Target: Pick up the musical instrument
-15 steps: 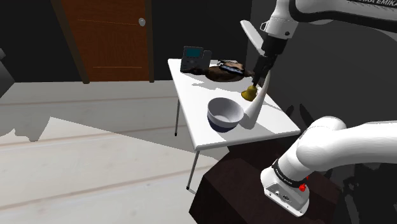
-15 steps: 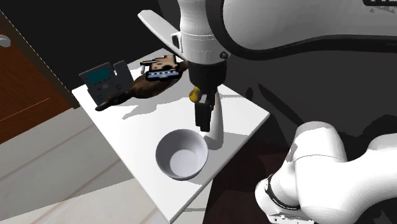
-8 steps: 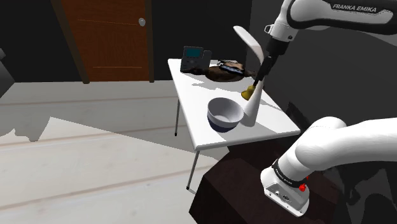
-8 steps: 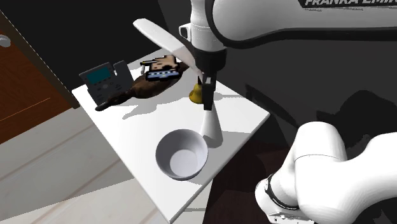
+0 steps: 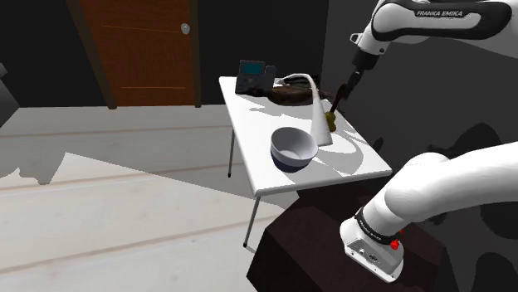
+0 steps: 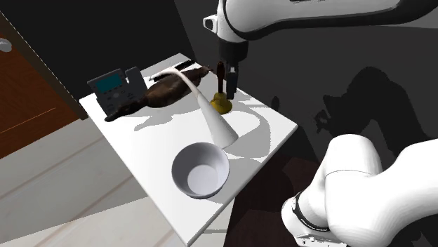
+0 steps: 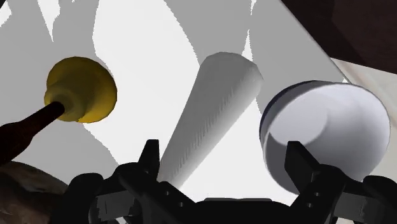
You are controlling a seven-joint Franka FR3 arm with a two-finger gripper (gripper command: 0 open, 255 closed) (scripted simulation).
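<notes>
On the white rectangular table point(image 5: 249, 112), about midway along the side nearest the robot's dark box stand point(image 5: 307, 240), rests the plain white horn-shaped instrument point(image 5: 319, 124). Its wide flared end is on the tabletop, and its thin neck rises and curves over toward the table's far end. Just beside the flare on the tabletop is a small yellow bell with a dark brown handle point(image 6: 221, 105); whether the two touch cannot be told. A round white bowl with a dark underside point(image 5: 293, 148) sits on the table's near half in the shoulder view, close to the horn's flare.

The all-black two-finger gripper point(image 7: 222, 147) hangs above the table with its claw released. In the wrist view its fingers point(image 7: 150, 159) stand well apart, and the white horn lies in line between them (nothing is clasped, and neither finger meets it), with the bell to one side and the bowl to the other.

At the table's far end are a dark slanted device with a pale screen point(image 6: 112, 88) and a lumpy dark brown object point(image 6: 165, 91). Beyond the table stands a brown wooden door point(image 5: 141, 50).
</notes>
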